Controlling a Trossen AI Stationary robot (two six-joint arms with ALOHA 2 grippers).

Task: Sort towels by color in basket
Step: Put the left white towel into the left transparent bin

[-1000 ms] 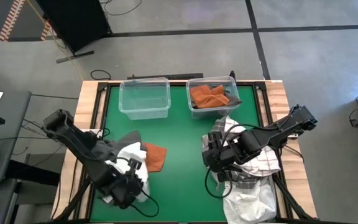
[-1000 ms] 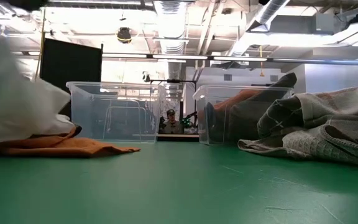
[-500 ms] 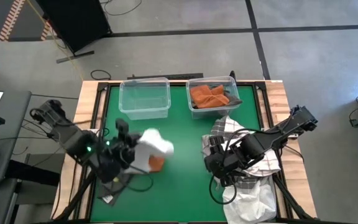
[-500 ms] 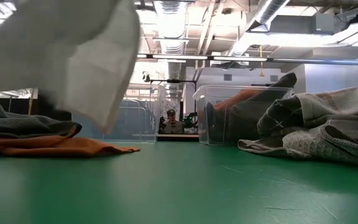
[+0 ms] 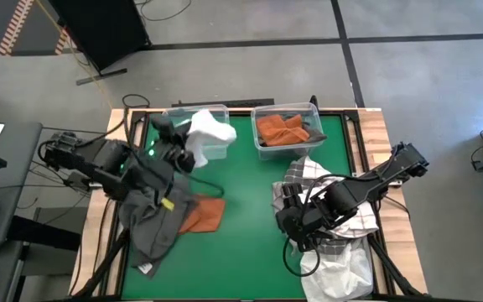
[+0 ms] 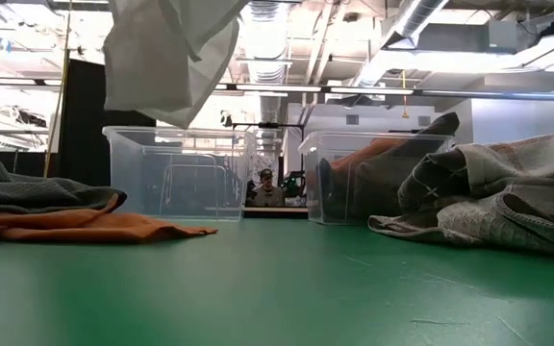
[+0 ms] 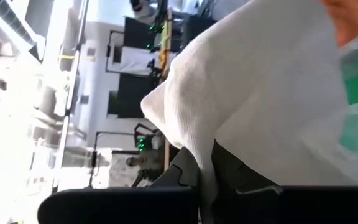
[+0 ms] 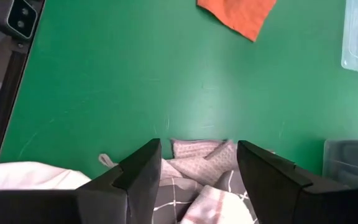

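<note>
So my left gripper (image 5: 183,141) is pinched tight on the white towel (image 5: 208,132), and it's hanging in the air right over the empty clear bin (image 5: 195,134) at the far edge of the table (image 5: 250,218), left of the middle. From table height the towel (image 6: 171,58) dangles above that bin (image 6: 173,173) without touching it. On my left wrist cam the cloth (image 7: 260,93) is draped over my fingers (image 7: 229,174) and fills much of the middle and right of the picture. The other clear bin (image 5: 288,130), just beside the empty one, has orange towels (image 5: 282,130) and a dark grey one in it. An orange towel (image 5: 204,212) and a dark grey towel (image 5: 153,226) lie near the table's left edge, under my left arm. My right gripper (image 8: 197,168) sits with its fingers spread and holding nothing, just above the checked and grey towel pile (image 5: 342,222) by the right edge, with a white one (image 5: 338,268) at the near right corner.
</note>
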